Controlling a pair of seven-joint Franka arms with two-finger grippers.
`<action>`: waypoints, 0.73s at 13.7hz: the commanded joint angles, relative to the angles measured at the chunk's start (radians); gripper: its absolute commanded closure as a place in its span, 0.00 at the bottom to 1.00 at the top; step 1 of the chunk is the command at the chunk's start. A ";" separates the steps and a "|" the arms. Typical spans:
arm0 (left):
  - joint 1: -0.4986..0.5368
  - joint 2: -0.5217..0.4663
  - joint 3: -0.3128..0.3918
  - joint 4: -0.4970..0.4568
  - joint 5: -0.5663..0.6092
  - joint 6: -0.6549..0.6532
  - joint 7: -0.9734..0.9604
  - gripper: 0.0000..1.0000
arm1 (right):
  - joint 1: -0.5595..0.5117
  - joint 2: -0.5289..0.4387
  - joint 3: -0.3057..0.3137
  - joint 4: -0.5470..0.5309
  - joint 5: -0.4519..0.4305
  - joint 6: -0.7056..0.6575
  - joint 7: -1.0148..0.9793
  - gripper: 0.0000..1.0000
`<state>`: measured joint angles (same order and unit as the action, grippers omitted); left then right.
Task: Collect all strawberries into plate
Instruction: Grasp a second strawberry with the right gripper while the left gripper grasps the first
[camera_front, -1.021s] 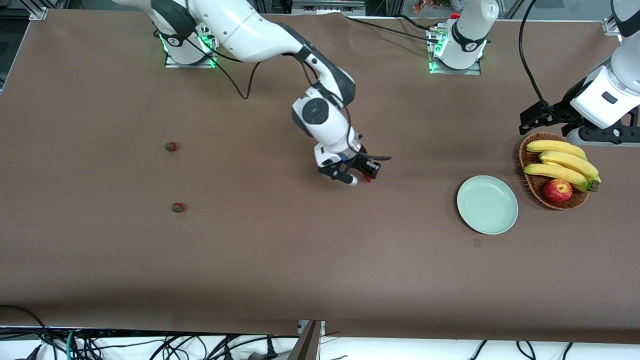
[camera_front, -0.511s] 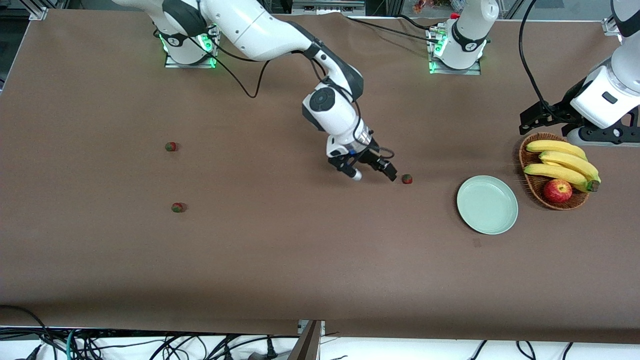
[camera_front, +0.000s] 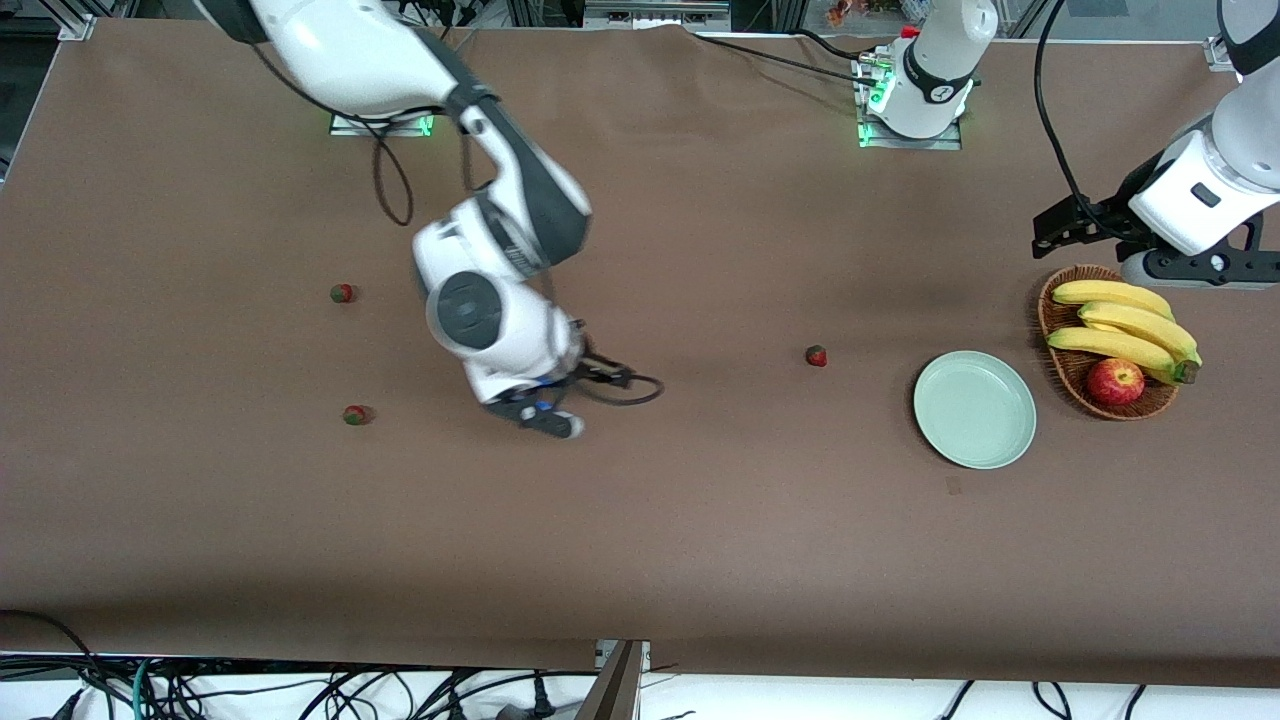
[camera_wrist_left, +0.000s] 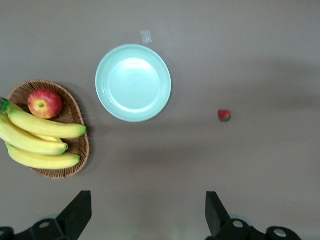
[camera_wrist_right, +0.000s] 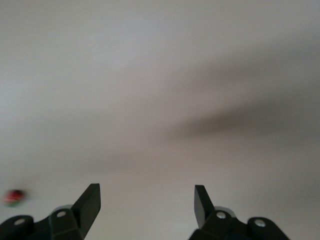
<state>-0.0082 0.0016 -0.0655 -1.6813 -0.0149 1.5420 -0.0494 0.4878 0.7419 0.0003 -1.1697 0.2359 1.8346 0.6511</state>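
Three strawberries lie on the brown table. One strawberry (camera_front: 817, 355) (camera_wrist_left: 224, 115) rests a short way from the plate, toward the right arm's end. The other two (camera_front: 342, 293) (camera_front: 354, 414) lie near the right arm's end of the table. The mint-green plate (camera_front: 975, 409) (camera_wrist_left: 133, 82) holds nothing. My right gripper (camera_front: 558, 420) (camera_wrist_right: 146, 200) hangs open and empty over bare table between the strawberries; one blurred strawberry (camera_wrist_right: 14, 197) shows at the edge of its wrist view. My left gripper (camera_front: 1058, 228) (camera_wrist_left: 147, 212) waits open, up beside the basket.
A wicker basket (camera_front: 1043, 318) (camera_wrist_left: 80, 150) with bananas (camera_front: 1125, 325) and a red apple (camera_front: 1115, 381) (camera_wrist_left: 45, 103) stands beside the plate at the left arm's end. A small pale mark (camera_front: 954, 486) is on the cloth nearer the front camera than the plate.
My right gripper opened and let go of a strawberry, which now rests on the table short of the plate. The right arm then swung back toward its own end. The left arm barely shifted.
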 joint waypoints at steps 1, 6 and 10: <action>-0.009 0.055 -0.048 0.005 -0.004 -0.081 0.022 0.00 | -0.009 -0.084 -0.147 -0.160 -0.024 -0.037 -0.267 0.16; -0.009 0.224 -0.171 0.003 -0.043 0.033 0.014 0.00 | -0.032 -0.119 -0.371 -0.434 -0.029 0.205 -0.703 0.16; -0.019 0.375 -0.215 0.000 -0.039 0.249 0.022 0.00 | -0.097 -0.066 -0.367 -0.499 0.098 0.356 -0.827 0.16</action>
<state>-0.0212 0.3149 -0.2675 -1.6986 -0.0431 1.7320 -0.0487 0.3992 0.6804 -0.3741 -1.6312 0.2683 2.1516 -0.1111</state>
